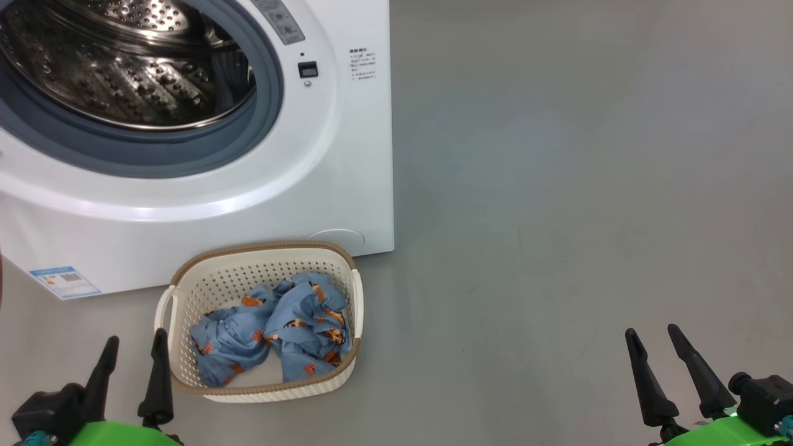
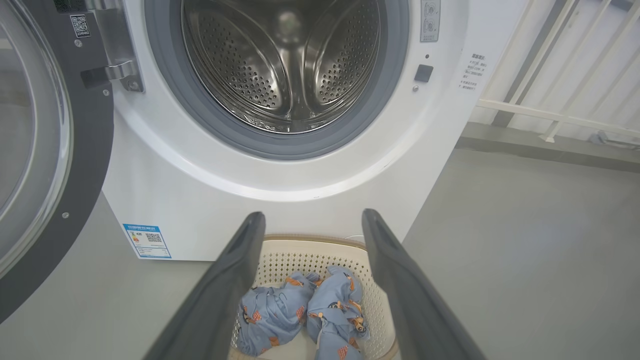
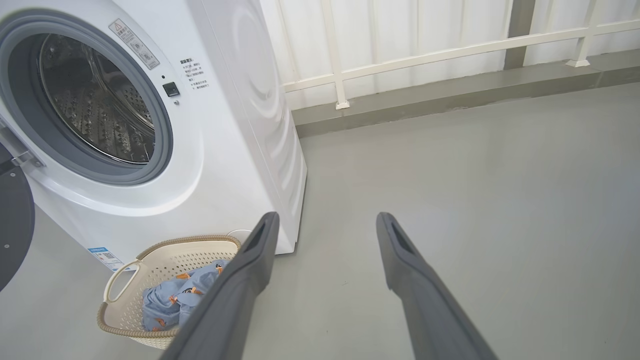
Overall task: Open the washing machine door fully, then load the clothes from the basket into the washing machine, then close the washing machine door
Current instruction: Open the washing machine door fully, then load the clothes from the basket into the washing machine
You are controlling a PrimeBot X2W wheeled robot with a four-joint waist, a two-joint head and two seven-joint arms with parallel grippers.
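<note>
Left tool (image 1: 137,336), right tool (image 1: 652,330) spread, basket (image 1: 248,280) of clothes (image 1: 279,328) before washing machine (image 1: 347,155) — door (image 2: 85,165) open, railing (image 3: 333,50) beyond.

The washing machine (image 1: 347,155) is white, with a silvery steel drum (image 1: 124,68) dotted with holes, a grey-blue gasket (image 1: 269,111) and a small blue label (image 1: 64,282) at the head view's lower left. The basket (image 1: 248,279) is cream, perforated in rows, with a brown woven-look rim. The clothes (image 1: 279,328) are light blue, printed with small orange and brown figures. The washing machine door (image 2: 86,165), at the left wrist view's left edge, has a glossy black rim. The floor (image 1: 557,217) is plain grey.
</note>
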